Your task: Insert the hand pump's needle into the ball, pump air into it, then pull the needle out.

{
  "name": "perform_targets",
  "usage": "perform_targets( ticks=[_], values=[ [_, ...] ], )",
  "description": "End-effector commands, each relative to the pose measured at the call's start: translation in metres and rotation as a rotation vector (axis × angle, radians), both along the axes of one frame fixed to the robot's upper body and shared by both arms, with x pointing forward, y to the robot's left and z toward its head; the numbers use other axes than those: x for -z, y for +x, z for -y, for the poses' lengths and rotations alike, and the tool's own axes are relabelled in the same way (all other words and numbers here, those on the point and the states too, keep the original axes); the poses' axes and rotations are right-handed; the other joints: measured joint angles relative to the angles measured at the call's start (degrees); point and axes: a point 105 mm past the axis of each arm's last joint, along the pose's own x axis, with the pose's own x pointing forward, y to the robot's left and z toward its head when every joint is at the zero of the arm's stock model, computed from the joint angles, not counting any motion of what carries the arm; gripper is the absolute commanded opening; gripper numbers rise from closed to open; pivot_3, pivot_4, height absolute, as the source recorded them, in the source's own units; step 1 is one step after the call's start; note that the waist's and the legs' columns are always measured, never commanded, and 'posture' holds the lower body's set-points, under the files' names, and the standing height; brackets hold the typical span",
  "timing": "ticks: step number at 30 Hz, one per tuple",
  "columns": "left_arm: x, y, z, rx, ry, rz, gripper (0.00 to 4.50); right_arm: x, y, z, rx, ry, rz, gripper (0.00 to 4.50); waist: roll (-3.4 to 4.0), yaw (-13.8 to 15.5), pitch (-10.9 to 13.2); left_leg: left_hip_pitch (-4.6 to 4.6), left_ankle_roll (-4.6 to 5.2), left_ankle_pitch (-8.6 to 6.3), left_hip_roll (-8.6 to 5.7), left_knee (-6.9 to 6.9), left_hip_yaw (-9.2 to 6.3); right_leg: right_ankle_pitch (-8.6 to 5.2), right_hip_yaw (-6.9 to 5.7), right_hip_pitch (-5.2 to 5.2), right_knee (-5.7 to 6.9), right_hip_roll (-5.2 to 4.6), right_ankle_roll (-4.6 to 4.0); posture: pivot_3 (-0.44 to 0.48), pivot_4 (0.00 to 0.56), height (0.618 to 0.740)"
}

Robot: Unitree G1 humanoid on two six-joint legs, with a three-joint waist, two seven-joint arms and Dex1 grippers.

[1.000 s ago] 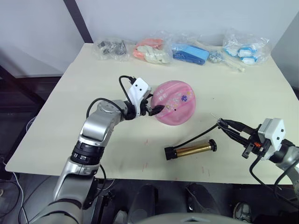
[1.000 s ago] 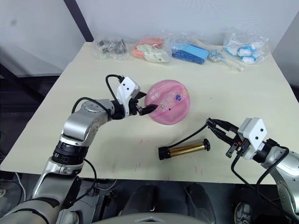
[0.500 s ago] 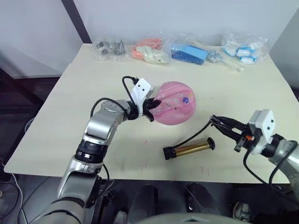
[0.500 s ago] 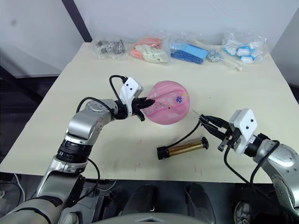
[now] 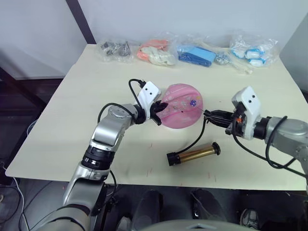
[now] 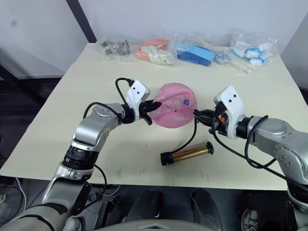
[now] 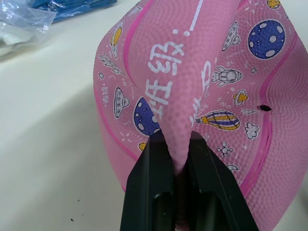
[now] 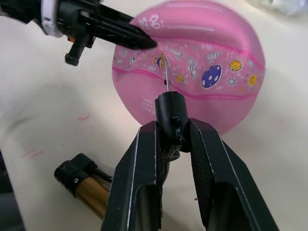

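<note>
Left hand (image 7: 180, 192): fingers pressed together on a raised fold of the ball's (image 5: 182, 107) skin, pinching it at the ball's left side. The fold stands up between the two black fingers (image 7: 151, 192) in the left wrist view.

Right hand (image 8: 168, 159): fingers closed on the small black fitting at the end of the hose (image 5: 198, 139), holding the needle (image 8: 166, 77) pointed at the ball. In the right wrist view the thin pin runs from the fitting toward the printed band; whether its tip touches the rubber cannot be told.

Ball: pink, sagging, creased where it is pinched, with a darker pink seam line, a band of small prints (planets, rockets, a striped balloon) and white characters. A small dark valve dot (image 7: 262, 108) sits beside the prints. It rests near the middle of the table (image 5: 72, 96), between the two hands.

Hand pump (image 5: 194, 154): gold-brass barrel with black end caps, lying flat on the table nearer the front edge than the ball, apart from it. Its black hose curves up from the barrel to the right hand.

Table, far edge: a row of clear plastic bags (image 5: 202, 52) with grey, orange, blue and white contents, well apart from the ball.
</note>
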Motion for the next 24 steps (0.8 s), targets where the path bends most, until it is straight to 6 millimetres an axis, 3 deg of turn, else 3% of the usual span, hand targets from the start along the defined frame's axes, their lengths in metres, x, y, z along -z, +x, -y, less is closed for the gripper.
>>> perform_targets(
  ticks=[1, 9, 24],
  values=[
    [-0.007, -0.002, 0.007, -0.004, -0.015, 0.062, 0.04, -0.002, 0.0, -0.007, -0.018, 0.016, -0.062, 0.3, 0.0, 0.1, 0.0, -0.02, 0.0, 0.0, -0.02, 0.0, 0.01, 0.0, 0.0, -0.01, 0.0, -0.03, 0.0, 0.0, 0.15, 0.74],
    [-0.013, -0.004, 0.01, -0.007, -0.034, 0.134, 0.04, -0.001, 0.006, -0.024, -0.023, 0.039, -0.179, 0.3, 0.0, -0.2, 0.0, -0.03, 0.0, 0.0, -0.04, 0.01, -0.01, 0.0, -0.03, -0.05, 0.04, -0.04, 0.0, 0.0, 0.15, 0.74],
    [0.006, -0.007, 0.009, 0.013, 0.001, 0.143, 0.04, 0.005, 0.03, -0.029, 0.073, 0.065, -0.323, 0.3, 0.01, -0.3, 0.0, -0.07, 0.0, 0.0, -0.03, -0.01, 0.01, 0.01, -0.03, -0.12, 0.06, -0.04, -0.01, 0.0, 0.15, 0.74]
  ],
)
